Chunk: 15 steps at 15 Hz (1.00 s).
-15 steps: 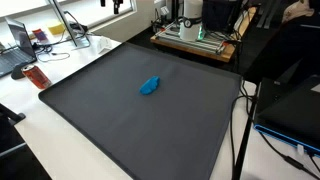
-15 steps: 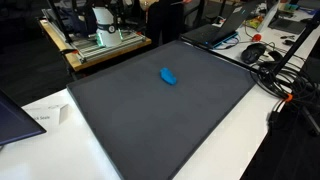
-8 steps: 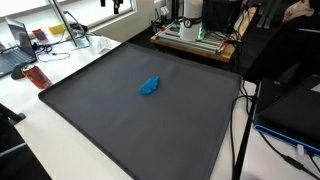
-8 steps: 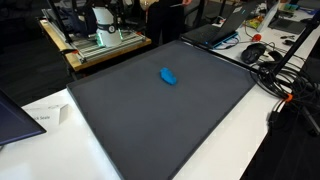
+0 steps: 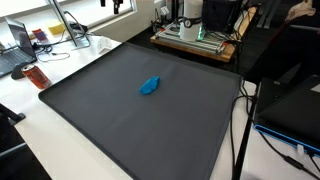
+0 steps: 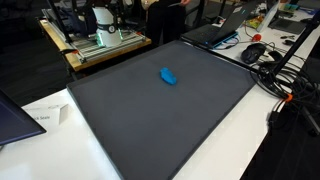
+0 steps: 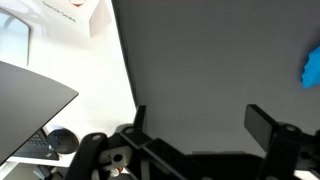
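Observation:
A small blue object (image 5: 150,86) lies on the dark grey mat (image 5: 120,120), a little past its middle; it also shows in an exterior view as a blue lump (image 6: 168,76). The wrist view catches the blue object (image 7: 311,70) at its right edge. My gripper (image 7: 200,118) hangs above bare mat, open wide, with nothing between its fingers (image 7: 266,125). The blue object sits well off to the right of the jaws. The gripper appears at the top edge of an exterior view.
A machine on a wooden bench (image 5: 195,35) stands behind the mat. A laptop (image 6: 215,30), cables and a mouse (image 6: 254,52) lie along one side. A red can (image 5: 37,75) and another laptop (image 5: 15,50) sit on the white table. Papers (image 6: 45,117) lie near a corner.

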### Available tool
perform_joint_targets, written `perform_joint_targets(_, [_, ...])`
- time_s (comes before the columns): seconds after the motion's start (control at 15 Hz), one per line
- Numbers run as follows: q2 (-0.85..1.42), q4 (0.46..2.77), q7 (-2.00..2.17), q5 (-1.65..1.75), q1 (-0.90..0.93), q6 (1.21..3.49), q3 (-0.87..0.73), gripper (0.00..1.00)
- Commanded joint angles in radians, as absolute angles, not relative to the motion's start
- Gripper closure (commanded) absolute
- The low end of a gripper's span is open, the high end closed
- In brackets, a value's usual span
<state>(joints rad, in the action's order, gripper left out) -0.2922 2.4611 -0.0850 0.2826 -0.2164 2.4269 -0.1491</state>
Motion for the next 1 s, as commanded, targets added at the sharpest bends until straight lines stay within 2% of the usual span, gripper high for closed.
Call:
perform_joint_targets(0.0, [-0.306,2.47,-0.121,0.256,-0.195,2.418,-0.156,0.0])
perform_joint_targets(0.53, [-0.432,2.53,-0.456,0.009,-0.035,2.196,-0.176,0.0])
perform_joint_targets(0.93, [-0.55,2.544,-0.624,-0.035,0.033,2.014,-0.189,0.0])
